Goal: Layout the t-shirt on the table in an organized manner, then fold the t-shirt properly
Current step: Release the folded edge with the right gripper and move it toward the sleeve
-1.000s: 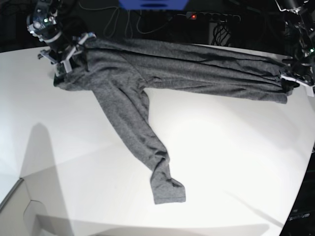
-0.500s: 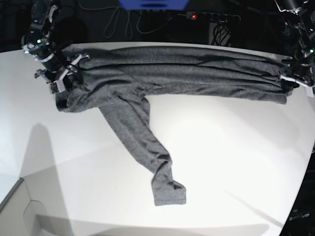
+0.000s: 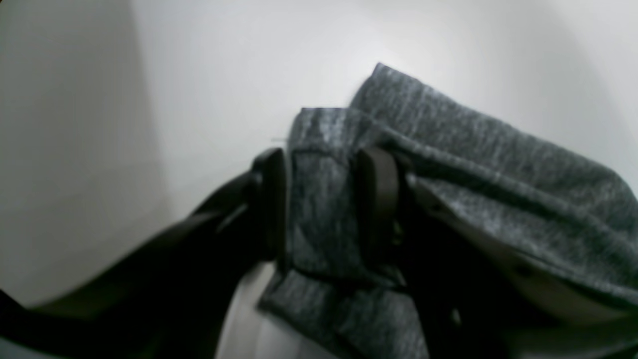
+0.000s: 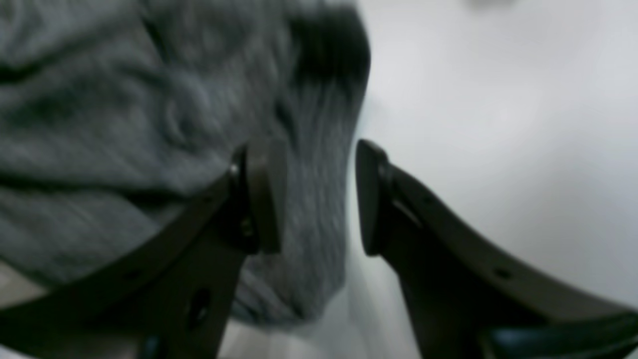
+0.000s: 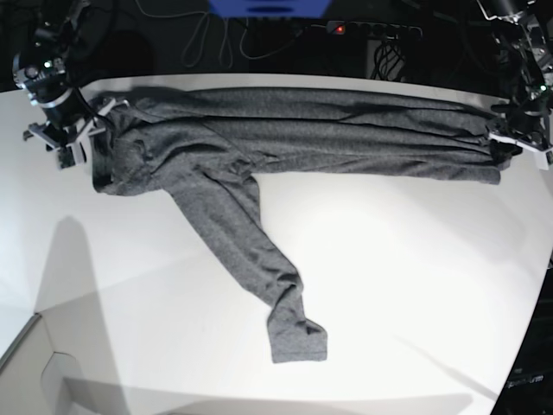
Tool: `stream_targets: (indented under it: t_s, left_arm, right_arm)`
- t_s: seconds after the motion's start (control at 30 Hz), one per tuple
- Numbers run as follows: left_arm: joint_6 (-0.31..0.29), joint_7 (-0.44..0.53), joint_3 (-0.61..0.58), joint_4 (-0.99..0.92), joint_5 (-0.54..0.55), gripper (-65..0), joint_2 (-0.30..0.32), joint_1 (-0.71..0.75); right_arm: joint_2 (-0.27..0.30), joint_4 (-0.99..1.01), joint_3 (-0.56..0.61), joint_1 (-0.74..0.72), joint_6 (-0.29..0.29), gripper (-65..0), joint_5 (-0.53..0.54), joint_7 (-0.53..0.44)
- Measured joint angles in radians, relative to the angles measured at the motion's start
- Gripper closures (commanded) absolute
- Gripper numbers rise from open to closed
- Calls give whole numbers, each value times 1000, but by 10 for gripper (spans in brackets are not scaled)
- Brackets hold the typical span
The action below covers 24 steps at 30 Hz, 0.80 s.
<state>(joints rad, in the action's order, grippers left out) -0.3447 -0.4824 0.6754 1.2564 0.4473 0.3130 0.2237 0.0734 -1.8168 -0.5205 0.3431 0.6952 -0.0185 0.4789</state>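
The left claw (image 3: 321, 199) is closed on a bunched corner of the t-shirt (image 3: 478, 174): in the left wrist view grey cloth fills the gap between its two dark fingers (image 3: 271, 199) and folds spill out above and below them. In the base view this left claw (image 5: 518, 138) sits at the shirt's far right end, close to the table's right edge.

The right claw (image 4: 319, 199) stands partly open. In the right wrist view one finger (image 4: 264, 199) lies over the grey cloth, the other (image 4: 371, 199) is over bare white table, and the shirt's edge runs through the gap between them; the picture is blurred, so whether the cloth is pinched cannot be told. In the base view the right claw (image 5: 73, 130) is at the shirt's left end.

The t-shirt (image 5: 302, 130) lies stretched in a long wrinkled band across the far side of the table (image 5: 415, 285), between the two claws. One sleeve (image 5: 251, 259) trails from the shirt's left part toward the near side of the table, its cuff lying flat well short of the near edge.
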Motion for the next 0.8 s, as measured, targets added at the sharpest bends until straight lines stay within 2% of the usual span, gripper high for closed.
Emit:
stream_targets:
  t_s: [0.07,0.27,0.4,0.5,0.67,0.8]
  left_arm:
    - [0,1,0,0,1,-238,0,0]
    - [0,2,3,0,3,-238,-6,0]
    - [0,14,4,1,3,-238,-17,-4]
    - [5,5,3,-2,-1,-238,-31,-32]
    - [0,-2,-3,-3,-5,-238,-49,-59]
    - [0,-15,-1,-5,-5,-238,-49,-67]
  right_arm:
    - [0,-32,11,-5,0,-245,3,-4]
    - [-20,-27,170,-146,7,-330,2,22]
    - [-21,89,276,-326,11,-335,-2,171]
    - [-40,229,309,-481,4,-335,-8,216]
    - [-45,492,411,-666,0,-335,0,193]
    - [-74,756,455,-779,-1,-335,0,60]
